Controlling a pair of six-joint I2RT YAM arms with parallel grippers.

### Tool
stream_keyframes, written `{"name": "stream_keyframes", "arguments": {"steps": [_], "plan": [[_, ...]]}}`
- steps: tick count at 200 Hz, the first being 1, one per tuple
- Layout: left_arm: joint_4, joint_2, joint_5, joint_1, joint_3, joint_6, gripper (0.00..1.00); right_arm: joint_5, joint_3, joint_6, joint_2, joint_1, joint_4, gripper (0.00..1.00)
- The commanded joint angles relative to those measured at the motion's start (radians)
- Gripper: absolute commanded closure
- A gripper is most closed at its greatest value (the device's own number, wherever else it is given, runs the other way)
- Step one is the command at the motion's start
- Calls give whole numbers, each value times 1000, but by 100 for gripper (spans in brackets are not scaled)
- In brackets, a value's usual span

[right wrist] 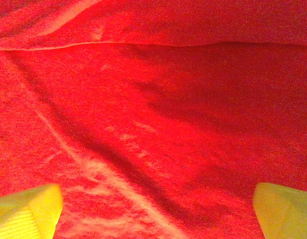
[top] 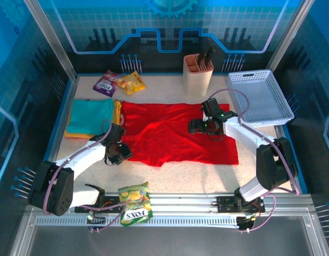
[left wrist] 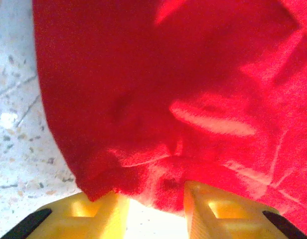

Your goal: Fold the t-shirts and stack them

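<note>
Red t-shirt lies spread flat, mid surface. Left jaws, narrow, straddle its bunched left edge; can't tell if cloth is pinched yet. Right jaws gape wide, low over the shirt's right-centre, holding nothing. Judgement: get the full hem btwn the left jaws, lift low, fold across w/o dragging the rest. Folded teal t-shirt sits on orange-yellow t-shirt, just left of the red one. Surface pale, speckled. Snack packets at back, front packet on rail, white basket, knife block. Blue panelled walls around.
</note>
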Motion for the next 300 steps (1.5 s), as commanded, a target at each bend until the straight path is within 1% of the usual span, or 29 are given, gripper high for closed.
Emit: {"name": "stream_keyframes", "arguments": {"steps": [1,16,29,40,49,72,89,101,120,153,169,182,203,212,220,228,240,245,254,271,286,300], "plan": [[19,34,-34,-4,31,36,65,1,15,15,2,11,-14,2],[23,59,-31,-4,38,41,68,2,17,13,3,11,-15,2],[30,73,-25,-4,39,44,72,4,18,13,5,11,-16,3],[30,79,-19,-4,41,48,78,7,17,12,6,11,-17,3],[15,81,-12,-5,53,54,86,10,16,11,6,11,-19,3],[-78,63,-5,-8,120,80,100,19,20,13,12,9,-26,4],[-146,37,6,-15,185,106,100,21,20,15,18,8,-28,4],[-198,49,27,-15,255,130,100,20,21,16,24,6,-28,4],[-257,116,53,-16,377,171,100,10,26,20,35,4,-28,5],[-247,253,60,-16,553,210,100,-8,36,22,41,2,-41,5],[-257,364,69,-16,656,241,99,-3,32,19,34,1,-47,5],[-263,462,72,-15,752,266,97,-2,27,19,27,-1,-48,5],[-325,619,63,-11,937,303,96,-2,18,18,15,-3,-49,5],[-340,666,55,-10,1009,308,95,-5,15,19,10,-3,-52,5],[-342,692,49,-10,1053,310,87,-5,11,20,4,-4,-52,5],[-354,715,52,-9,1091,316,73,-4,6,19,-2,-4,-52,5],[-387,735,56,-9,1132,323,64,-2,0,18,-10,-6,-52,5],[-389,732,58,-10,1129,325,62,0,-2,16,-13,-7,-53,5],[-375,709,57,-10,1101,322,61,0,-7,16,-19,-8,-52,5],[-330,629,57,-10,997,307,61,1,-22,17,-23,-13,-41,5],[-273,539,68,-11,873,284,61,-6,-27,22,-17,-19,-31,5],[-188,445,104,-12,729,256,61,-18,-25,28,-7,-23,-24,5]]}}
